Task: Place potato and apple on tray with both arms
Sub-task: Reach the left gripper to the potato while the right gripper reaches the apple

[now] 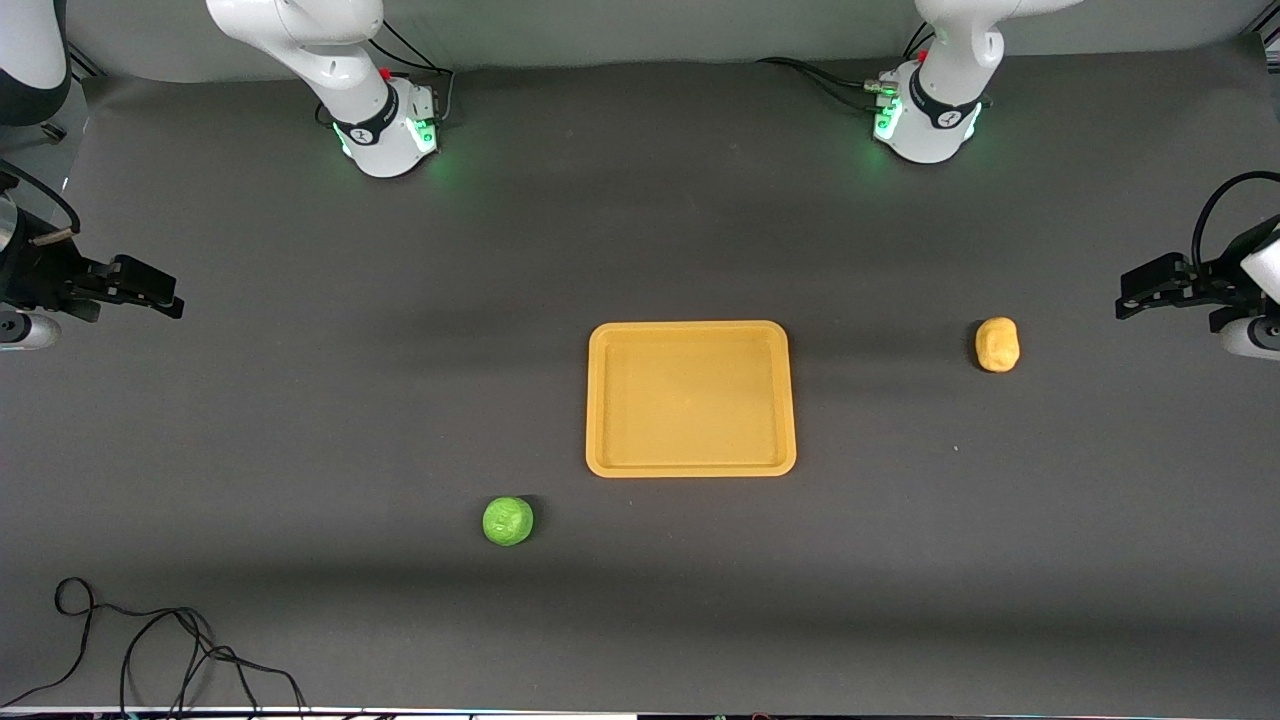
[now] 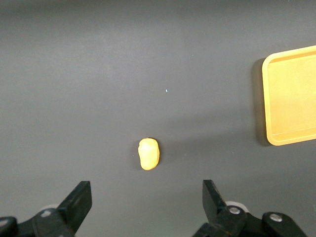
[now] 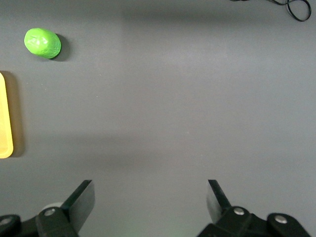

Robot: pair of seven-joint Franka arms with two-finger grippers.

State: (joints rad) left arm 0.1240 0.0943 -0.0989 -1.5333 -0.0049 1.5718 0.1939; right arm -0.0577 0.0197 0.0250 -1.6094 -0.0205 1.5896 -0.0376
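Note:
The yellow-orange tray (image 1: 690,462) lies empty at the table's middle. The potato (image 1: 997,344), a small yellow-orange lump, lies on the mat toward the left arm's end, apart from the tray. The green apple (image 1: 508,521) lies nearer the front camera than the tray, toward the right arm's end. My left gripper (image 1: 1135,297) hangs open and empty over the mat's edge at the left arm's end; its wrist view shows the potato (image 2: 148,153) and a tray corner (image 2: 270,133). My right gripper (image 1: 165,297) hangs open and empty over the other end; its view shows the apple (image 3: 42,43).
A loose black cable (image 1: 150,640) lies on the mat at the front corner by the right arm's end, also in the right wrist view (image 3: 291,7). The two arm bases (image 1: 385,130) (image 1: 930,125) stand along the back edge. The dark mat covers the table.

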